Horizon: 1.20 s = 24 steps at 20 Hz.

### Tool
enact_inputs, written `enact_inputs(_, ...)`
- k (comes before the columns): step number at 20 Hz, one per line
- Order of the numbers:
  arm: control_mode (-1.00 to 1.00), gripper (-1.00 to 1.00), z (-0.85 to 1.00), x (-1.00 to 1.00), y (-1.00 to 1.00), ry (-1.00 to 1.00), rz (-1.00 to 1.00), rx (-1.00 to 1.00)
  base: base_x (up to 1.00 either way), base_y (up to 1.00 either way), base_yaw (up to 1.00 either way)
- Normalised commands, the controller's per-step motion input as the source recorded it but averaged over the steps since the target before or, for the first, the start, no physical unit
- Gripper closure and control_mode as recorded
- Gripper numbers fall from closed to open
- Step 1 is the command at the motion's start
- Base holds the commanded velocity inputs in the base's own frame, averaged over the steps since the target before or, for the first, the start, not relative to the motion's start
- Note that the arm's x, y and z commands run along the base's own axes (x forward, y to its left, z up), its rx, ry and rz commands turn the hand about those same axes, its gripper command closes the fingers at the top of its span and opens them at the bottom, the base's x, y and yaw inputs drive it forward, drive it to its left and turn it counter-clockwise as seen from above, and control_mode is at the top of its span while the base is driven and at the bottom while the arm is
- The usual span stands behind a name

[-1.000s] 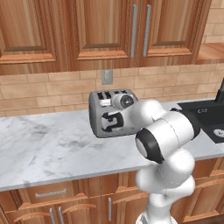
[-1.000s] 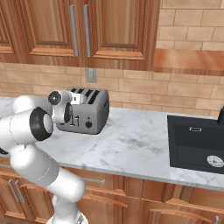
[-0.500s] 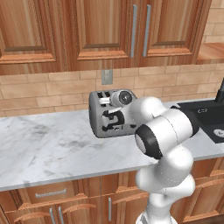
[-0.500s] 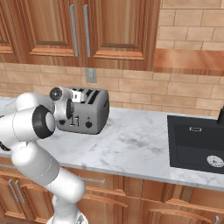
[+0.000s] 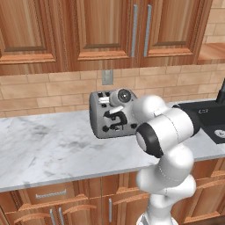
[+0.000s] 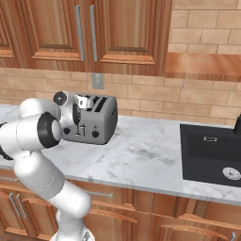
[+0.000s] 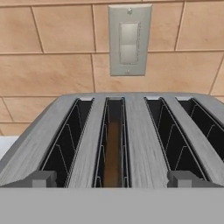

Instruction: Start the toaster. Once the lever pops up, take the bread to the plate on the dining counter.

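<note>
The silver toaster (image 5: pixel 105 127) stands on the marble worktop against the brick wall. My gripper (image 5: pixel 113 115) hovers at the toaster's upper front edge, open, with nothing between its fingers. In the hand view I look along the toaster's (image 7: pixel 135 144) top. My gripper (image 7: pixel 112 179) spans the middle slots, one fingertip (image 7: pixel 43 178) on each side. The bread (image 7: pixel 113 153) sits low in the second slot from the left, a thin brown slice. From the right base view the gripper (image 6: pixel 77 117) covers only the upper left of the front of the toaster (image 6: pixel 101 120). The plate and the dining counter are out of view.
A grey wall switch plate (image 7: pixel 128 39) is right behind the toaster. The marble worktop (image 5: pixel 44 145) runs left and right, with wooden cabinets above. A black sink (image 6: pixel 212 155) lies to the right. My white elbow (image 5: pixel 165 132) bulks in front of the toaster.
The hand has crept slightly up and closer to the toaster's front, and the elbow has shifted with it. The jaws stay wide. The toaster has not moved.
</note>
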Motion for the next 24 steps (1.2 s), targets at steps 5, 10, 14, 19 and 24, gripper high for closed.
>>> enact_inputs(5, -1.00, -1.00, 0.00, 0.13, 0.00, 0.05, 0.00, 0.00, 0.00, 0.00, 0.00)
enact_inputs(10, -1.00, -1.00, -0.01, 0.06, 0.00, 0.06, 0.00, 0.00, 0.00, 0.00, 0.00)
enact_inputs(14, -1.00, -1.00, -0.01, 0.00, 0.00, 0.05, 0.00, 0.00, 0.00, 0.00, 0.00)
enact_inputs(19, -1.00, -1.00, 0.00, 0.00, 0.00, 0.01, 0.00, 0.00, 0.00, 0.00, 0.00)
enact_inputs(24, -1.00, -1.00, 0.00, 0.02, -0.07, 0.02, 0.00, 0.00, 0.00, 0.00, 0.00)
